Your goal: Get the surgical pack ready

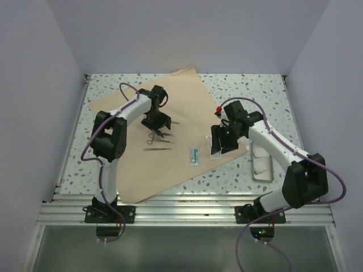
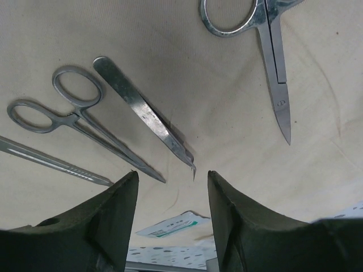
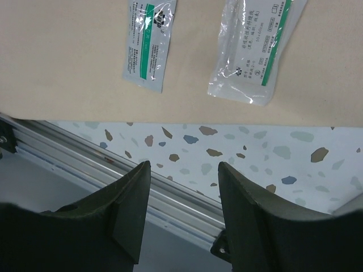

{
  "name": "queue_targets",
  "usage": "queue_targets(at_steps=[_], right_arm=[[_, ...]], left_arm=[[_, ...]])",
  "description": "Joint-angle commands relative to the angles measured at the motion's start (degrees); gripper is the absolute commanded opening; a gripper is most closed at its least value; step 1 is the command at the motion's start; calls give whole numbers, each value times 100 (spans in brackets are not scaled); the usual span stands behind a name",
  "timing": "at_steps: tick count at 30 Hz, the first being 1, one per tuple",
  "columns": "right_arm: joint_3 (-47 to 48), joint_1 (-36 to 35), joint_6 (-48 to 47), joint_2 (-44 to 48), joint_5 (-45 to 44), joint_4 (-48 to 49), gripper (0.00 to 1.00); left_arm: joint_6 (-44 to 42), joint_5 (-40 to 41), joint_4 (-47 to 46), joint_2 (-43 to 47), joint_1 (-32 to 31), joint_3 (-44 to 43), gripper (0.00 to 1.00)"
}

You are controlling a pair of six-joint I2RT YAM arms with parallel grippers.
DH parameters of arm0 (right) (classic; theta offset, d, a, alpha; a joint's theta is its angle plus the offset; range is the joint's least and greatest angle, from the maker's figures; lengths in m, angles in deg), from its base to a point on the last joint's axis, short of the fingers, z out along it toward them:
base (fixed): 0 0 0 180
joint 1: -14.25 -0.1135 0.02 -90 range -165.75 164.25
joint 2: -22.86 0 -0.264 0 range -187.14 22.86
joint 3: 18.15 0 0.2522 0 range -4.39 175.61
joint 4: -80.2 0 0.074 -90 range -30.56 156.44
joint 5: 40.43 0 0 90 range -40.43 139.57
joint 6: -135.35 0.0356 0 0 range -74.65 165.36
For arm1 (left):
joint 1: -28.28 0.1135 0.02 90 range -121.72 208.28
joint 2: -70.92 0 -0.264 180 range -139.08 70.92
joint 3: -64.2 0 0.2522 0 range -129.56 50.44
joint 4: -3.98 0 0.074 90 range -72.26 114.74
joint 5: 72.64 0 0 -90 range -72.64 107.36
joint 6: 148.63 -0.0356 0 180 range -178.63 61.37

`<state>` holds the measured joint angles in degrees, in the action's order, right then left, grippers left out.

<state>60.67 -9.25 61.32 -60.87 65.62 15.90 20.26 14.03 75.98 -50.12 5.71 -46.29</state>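
The surgical pack's tan wrapping sheet (image 1: 187, 102) lies flat and unfolded as a wide tilted square. On it rest scissors (image 2: 273, 51), ring-handled forceps (image 2: 76, 116), tweezers (image 2: 142, 113) and a thin scalpel handle (image 2: 51, 161). Two sealed packets (image 3: 148, 42) (image 3: 255, 48) lie near the sheet's front right edge. My left gripper (image 1: 156, 131) hovers open just above the instruments, nothing between its fingers (image 2: 116, 209). At the sheet's right edge my right gripper (image 1: 220, 148) stands open and empty, over one of the packets.
A small clear metal-rimmed tray (image 1: 261, 164) holding white pads sits on the speckled table (image 1: 255, 90) to the right. An aluminium rail (image 1: 187, 207) runs along the near edge. White walls close in the back and both sides.
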Motion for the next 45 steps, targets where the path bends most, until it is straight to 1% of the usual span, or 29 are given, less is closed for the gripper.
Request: queue_targets(at_steps=[1, 5, 8, 9, 12, 16, 17, 20, 21, 23, 24, 27, 29, 30, 33, 34, 36, 41, 45], right_arm=[[-19, 13, -181, 172, 12, 71, 55], [-37, 22, -217, 172, 21, 80, 55], [-72, 22, -225, 172, 29, 106, 55], [-90, 22, -226, 181, 29, 97, 55], [-98, 13, -243, 181, 21, 89, 55], [-107, 22, -252, 181, 12, 97, 55], [-107, 13, -261, 172, 29, 106, 55], [-99, 22, -252, 76, 56, 167, 55], [-38, 22, -252, -38, 38, 176, 55], [50, 22, -226, -170, -14, 176, 56], [138, 30, -199, -258, -84, 203, 57], [357, 65, -85, -601, -216, 194, 59], [446, 74, -15, -785, -243, 177, 59], [481, 92, 20, -812, -339, 159, 60], [412, 232, 204, -873, -541, 150, 63], [385, 311, 266, -909, -525, 150, 66], [333, 521, 275, -1075, -437, 229, 68], [499, 602, 64, -1497, -463, 387, 68], [631, 602, 117, -1796, -507, 466, 67]], left_arm=[[346, 114, 91, -236, 24, -329, 55], [478, 105, 12, -394, 24, -417, 51], [487, 122, -5, -517, 42, -531, 45], [504, 114, -5, -544, 51, -549, 41], [496, 105, -14, -606, 68, -610, 38], [452, 105, 29, -588, 68, -567, 38], [425, 105, 38, -571, 68, -549, 39], [311, 114, 47, -413, 59, -409, 45], [146, 148, 100, -291, 51, -347, 50], [30, 227, 223, -141, 16, -294, 56], [-57, 228, 206, -35, -28, -216, 61], [-400, 236, 171, 360, -177, 83, 66], [-708, 315, 188, 493, -309, 40, 68], [-865, 316, 188, 510, -475, -56, 68], [-972, 132, 40, 476, -818, -171, 68], [-972, -8, 4, 423, -898, -267, 68], [-963, -167, -128, 283, -1083, -425, 67], [-1209, -537, -331, 71, -1338, -751, 61], [-1288, -563, -531, 167, -1338, -524, 56]])
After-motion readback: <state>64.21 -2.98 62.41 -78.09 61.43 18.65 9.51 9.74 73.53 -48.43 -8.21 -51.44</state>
